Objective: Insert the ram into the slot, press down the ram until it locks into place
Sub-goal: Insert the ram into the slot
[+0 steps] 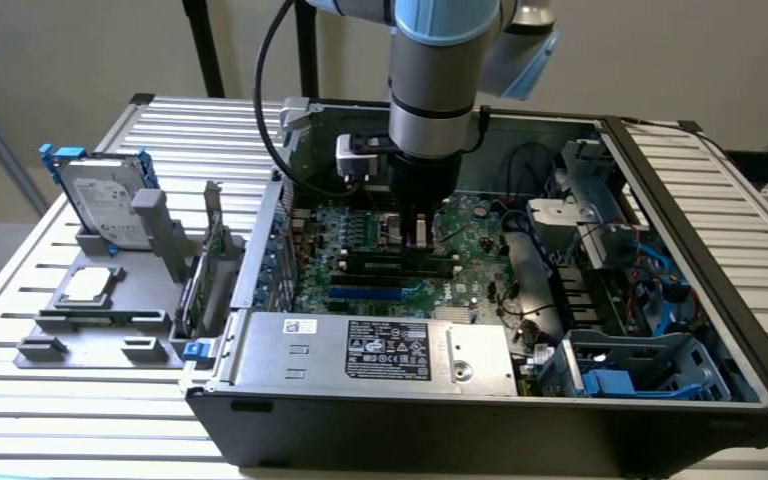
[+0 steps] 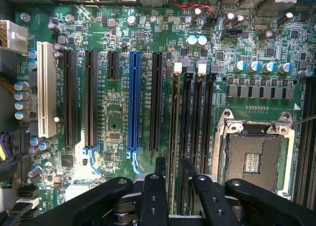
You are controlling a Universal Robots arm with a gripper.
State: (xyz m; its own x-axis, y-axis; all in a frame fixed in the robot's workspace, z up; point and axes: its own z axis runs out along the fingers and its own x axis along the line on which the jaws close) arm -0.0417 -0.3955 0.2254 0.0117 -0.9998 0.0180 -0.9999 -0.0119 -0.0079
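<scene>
My gripper (image 1: 418, 245) reaches straight down into the open computer case, right over the row of black memory sockets (image 1: 391, 268). In the wrist view its two black fingers (image 2: 160, 174) sit close on either side of a thin dark strip, the ram (image 2: 174, 137), seen edge-on. The ram runs along the slot (image 2: 177, 70) with the white end clip, the memory socket nearest the black expansion slots. My gripper (image 2: 174, 169) is part open around the ram. How deep the ram sits in the slot cannot be made out.
Beside the slot lie three more memory sockets (image 2: 202, 117), the CPU socket (image 2: 254, 157) and a blue expansion slot (image 2: 133, 102). The case wall, cables (image 1: 531, 165) and power supply (image 1: 384, 350) ring the motherboard. A grey fixture (image 1: 104, 300) with a hard drive stands at the exterior view's left.
</scene>
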